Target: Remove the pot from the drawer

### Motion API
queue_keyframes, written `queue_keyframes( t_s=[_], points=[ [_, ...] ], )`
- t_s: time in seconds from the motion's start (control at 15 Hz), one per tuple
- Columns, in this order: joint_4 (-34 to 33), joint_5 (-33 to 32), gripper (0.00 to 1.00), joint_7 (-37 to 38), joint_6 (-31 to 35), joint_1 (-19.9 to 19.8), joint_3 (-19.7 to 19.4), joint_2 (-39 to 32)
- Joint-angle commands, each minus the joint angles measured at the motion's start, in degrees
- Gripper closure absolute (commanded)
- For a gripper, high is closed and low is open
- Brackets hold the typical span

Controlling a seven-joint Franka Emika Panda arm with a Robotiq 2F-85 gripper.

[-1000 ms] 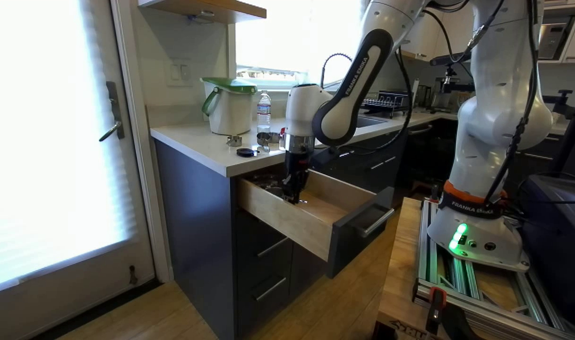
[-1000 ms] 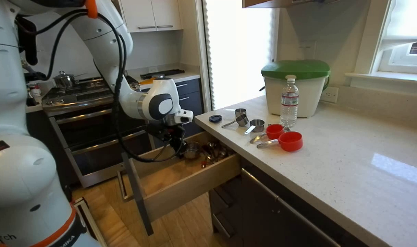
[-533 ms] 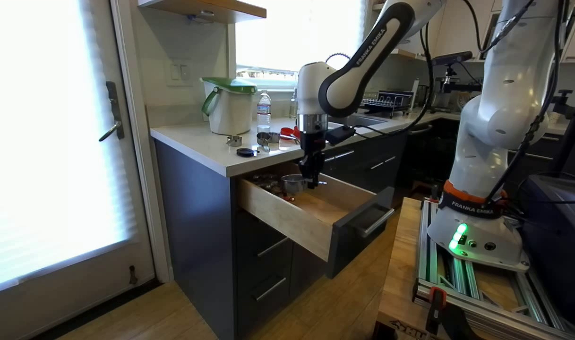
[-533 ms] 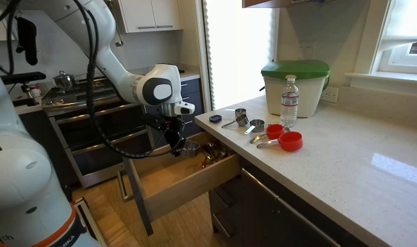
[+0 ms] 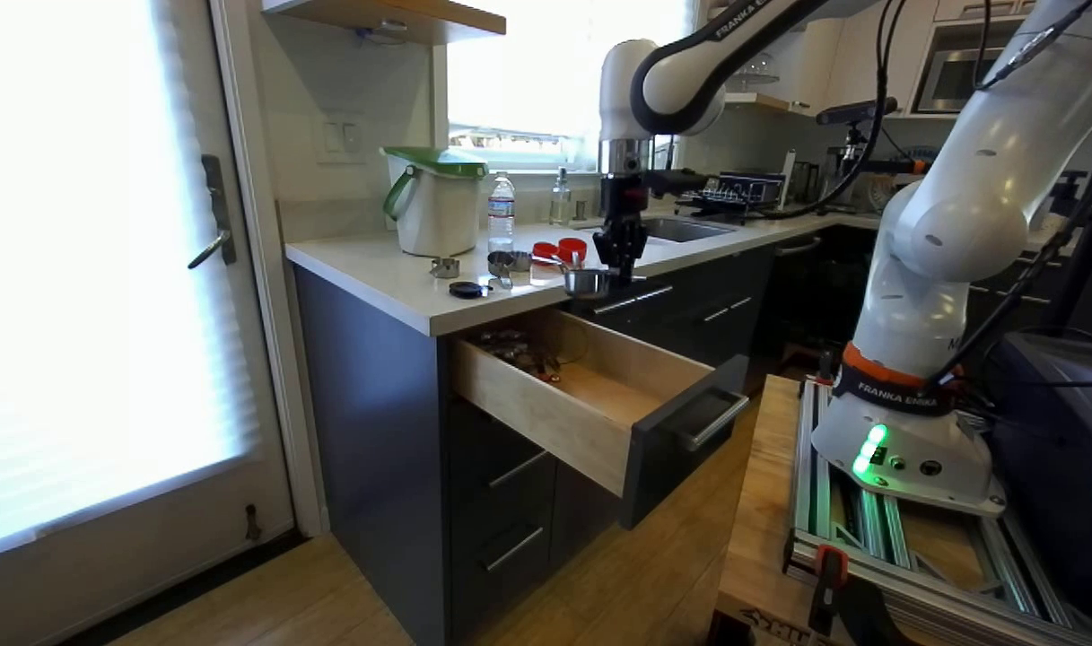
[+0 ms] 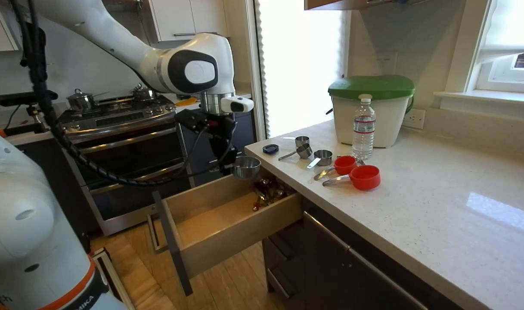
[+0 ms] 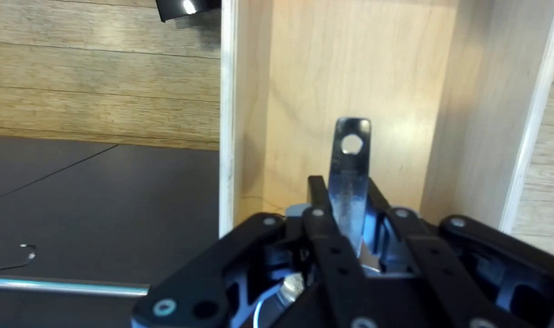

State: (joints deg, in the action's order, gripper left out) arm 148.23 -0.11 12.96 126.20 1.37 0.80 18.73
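The pot is a small metal cup with a flat handle. It hangs above the drawer, off its floor, in both exterior views [image 5: 586, 283] [image 6: 246, 167]. My gripper [image 5: 621, 267] is shut on the pot's handle, with the cup out to one side of the fingers. In the wrist view the handle [image 7: 350, 166] stands between the fingertips [image 7: 345, 184]; the cup is mostly hidden by the gripper. The drawer [image 5: 546, 408] is pulled open, with pale wood sides and a dark grey front; it also shows in the wrist view [image 7: 228, 114].
Several small metal utensils [image 6: 270, 191] lie at the back of the drawer. The counter [image 6: 417, 206] edge is close beside the pot. On it are red cups [image 6: 365, 177], metal cups [image 6: 323, 157], a black lid [image 6: 270, 149], a bottle [image 6: 363, 133] and a green-lidded bin [image 6: 373, 116].
My gripper has risen out of the drawer, lifting the pot from inside it to above its rim. The drawer and the things on the counter have not moved.
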Motion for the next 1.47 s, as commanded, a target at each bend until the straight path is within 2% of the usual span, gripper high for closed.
queue_keyframes(
  t_s=[0.0,0.53,0.6,0.67,1.13,1.4],
  points=[
    [-0.20,0.27,0.79,-0.48,-0.53,-1.34,0.52,1.14],
    [-0.14,0.18,0.79,-0.51,-0.48,-1.23,1.13,0.05],
    [-0.14,0.18,0.95,-0.51,-0.48,-1.23,1.14,0.04],
    [-0.86,-0.42,0.95,0.09,-0.06,-1.98,0.83,-0.77],
    [-11.82,0.66,0.95,-0.12,0.70,-10.50,-7.82,-7.50],
    [-19.41,0.96,0.95,0.00,3.35,-13.54,-11.74,-14.12]
  ],
)
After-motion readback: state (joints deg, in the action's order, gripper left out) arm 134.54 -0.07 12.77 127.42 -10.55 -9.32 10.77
